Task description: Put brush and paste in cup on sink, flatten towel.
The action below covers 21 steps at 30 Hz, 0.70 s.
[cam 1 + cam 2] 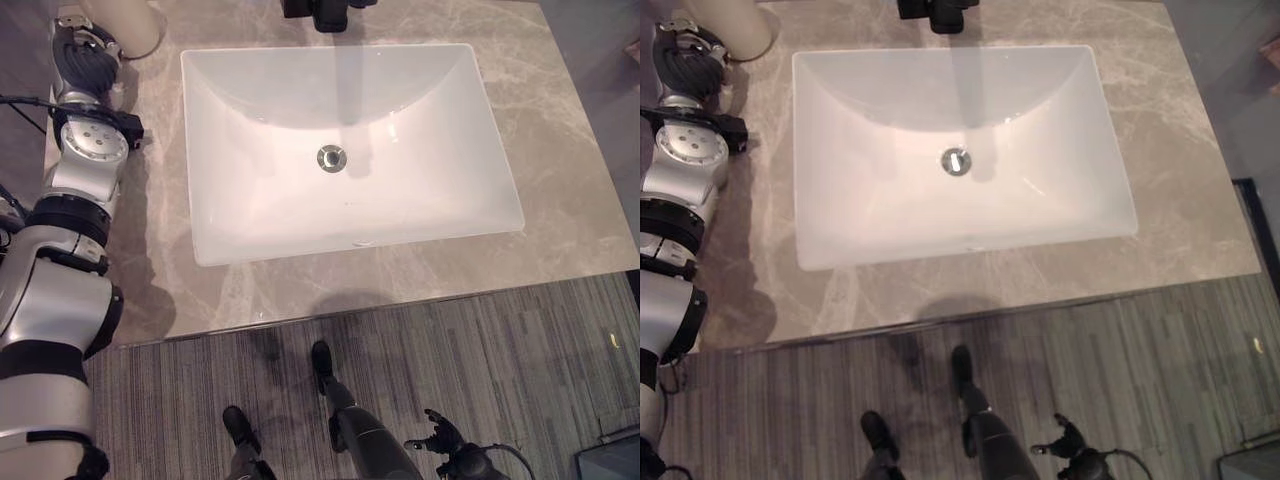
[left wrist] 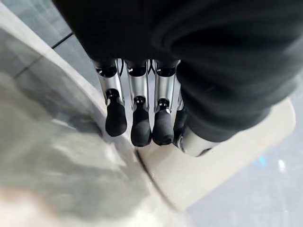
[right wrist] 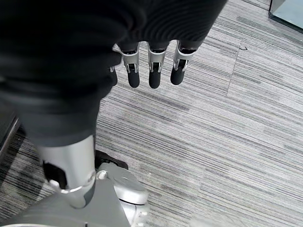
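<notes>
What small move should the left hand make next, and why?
Probably draw the left hand back from the beige cup at the counter's far left corner: its fingers are curled shut right against it, holding nothing, while the right hand hangs over the floor.

The left arm is silver-grey, built of rounded segments parted by black bands, with a round cap ringed by small screws. The left hand and right hand have silver fingers with dark rounded tips under dark ribbed covers.
</notes>
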Available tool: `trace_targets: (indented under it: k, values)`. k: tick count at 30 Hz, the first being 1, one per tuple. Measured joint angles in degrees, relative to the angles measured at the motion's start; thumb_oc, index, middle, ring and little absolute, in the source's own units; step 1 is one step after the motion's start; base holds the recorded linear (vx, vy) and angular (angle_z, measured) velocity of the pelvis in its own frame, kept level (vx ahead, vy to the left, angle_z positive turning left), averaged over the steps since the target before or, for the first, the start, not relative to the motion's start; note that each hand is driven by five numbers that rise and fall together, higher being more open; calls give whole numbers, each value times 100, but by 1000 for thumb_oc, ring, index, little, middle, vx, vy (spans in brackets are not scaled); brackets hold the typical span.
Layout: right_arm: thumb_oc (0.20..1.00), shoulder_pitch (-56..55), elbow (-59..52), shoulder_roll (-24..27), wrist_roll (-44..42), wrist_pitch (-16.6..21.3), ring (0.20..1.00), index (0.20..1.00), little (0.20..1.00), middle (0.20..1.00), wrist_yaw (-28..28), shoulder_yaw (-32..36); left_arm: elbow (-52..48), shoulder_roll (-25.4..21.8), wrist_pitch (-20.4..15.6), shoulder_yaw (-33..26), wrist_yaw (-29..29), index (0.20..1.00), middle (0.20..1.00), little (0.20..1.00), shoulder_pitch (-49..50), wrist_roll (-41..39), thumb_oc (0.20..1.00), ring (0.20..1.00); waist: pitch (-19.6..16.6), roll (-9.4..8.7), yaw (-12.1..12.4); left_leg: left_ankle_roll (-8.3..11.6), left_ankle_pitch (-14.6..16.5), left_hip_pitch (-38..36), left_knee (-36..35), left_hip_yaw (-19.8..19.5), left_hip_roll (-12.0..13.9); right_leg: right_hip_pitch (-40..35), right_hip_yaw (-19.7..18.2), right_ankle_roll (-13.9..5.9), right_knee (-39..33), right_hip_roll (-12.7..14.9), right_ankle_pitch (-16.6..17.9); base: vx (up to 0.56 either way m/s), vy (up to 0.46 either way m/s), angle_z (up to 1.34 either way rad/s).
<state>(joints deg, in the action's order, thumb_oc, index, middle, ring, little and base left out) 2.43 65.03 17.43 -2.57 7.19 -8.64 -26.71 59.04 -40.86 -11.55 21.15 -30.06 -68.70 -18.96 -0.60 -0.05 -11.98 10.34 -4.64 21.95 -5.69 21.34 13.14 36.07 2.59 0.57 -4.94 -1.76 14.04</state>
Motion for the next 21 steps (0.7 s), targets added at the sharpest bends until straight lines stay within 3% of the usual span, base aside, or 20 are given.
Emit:
trace_targets:
  k: [4,6,7,12,21]
  values:
    - [1000,4,157,21,15,-15,1000,1000,1000,1000,-121,60,-1228,219,-201,-626,-283,200,200,200,1290,130,200,200,19,39,50,27,41,-364,-2,-35,73,-380,80,-43,-1,-63,-117,-19,-39,-1]
    - [1000,5,192,24,120,-68,1000,1000,1000,1000,-127,236,-2222,398,-368,-1529,-362,200,200,200,2396,134,200,200,34,66,14,40,57,-557,-2,-12,88,-543,62,-4,-2,-80,-156,54,9,-2]
    - [1000,-36,237,45,124,-81,1000,1000,1000,1000,-138,276,-2231,450,-451,-1508,-434,200,200,200,2520,131,200,200,42,85,91,36,58,-604,-1,-39,101,-631,106,6,-1,-84,-180,64,15,2]
    - [1000,-179,756,129,178,-178,1000,1000,1000,1000,-125,892,-4083,1302,-790,-2844,-483,200,200,200,5054,132,200,200,47,205,348,-16,164,-1079,-4,-80,174,-1159,206,52,-4,-117,-340,65,40,10]
    - [1000,-422,836,152,396,-262,1000,1000,1000,1000,8,1257,-5007,1723,-915,-3491,0,200,200,200,6869,230,200,200,-31,78,542,-34,197,-1460,-2,-348,108,-1703,440,-46,-5,5,-428,19,65,14]
